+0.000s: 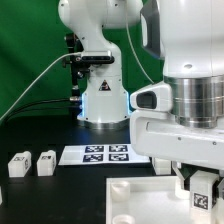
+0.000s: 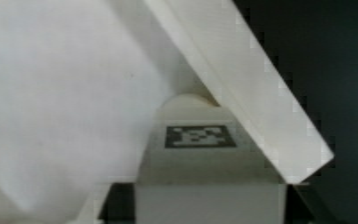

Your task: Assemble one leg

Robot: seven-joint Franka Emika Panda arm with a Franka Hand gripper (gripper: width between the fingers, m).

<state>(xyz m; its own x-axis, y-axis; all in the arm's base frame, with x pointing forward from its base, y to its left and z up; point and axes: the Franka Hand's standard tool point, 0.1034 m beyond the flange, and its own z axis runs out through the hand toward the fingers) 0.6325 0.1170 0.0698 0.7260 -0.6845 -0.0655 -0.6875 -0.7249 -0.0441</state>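
A Panda arm's tool point(image 1: 203, 178) grips a tagged leg point(image 1: 204, 186) at the exterior view's right, just over the white tray-like piece point(image 1: 135, 200) on the near worktop point(image 1: 30, 195); two spare legs point(image 1: 30, 163) wait far left beside the marker board point(image 1: 105, 154). Judged from here, a tilted descent could jam the leg against the tray's rim; the wrist view shows that rim crowding the tag closely.

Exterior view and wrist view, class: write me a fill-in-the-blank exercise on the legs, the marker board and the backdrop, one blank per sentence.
1. On the exterior view's left, ___ loose legs stand on the black table.
2. The marker board lies to the exterior view's ___ of those loose legs.
3. The backdrop behind the arm is ___.
4. The held leg between the jaws shows a black-and-white square ___ on one face.

Missing words: two; right; green; tag.
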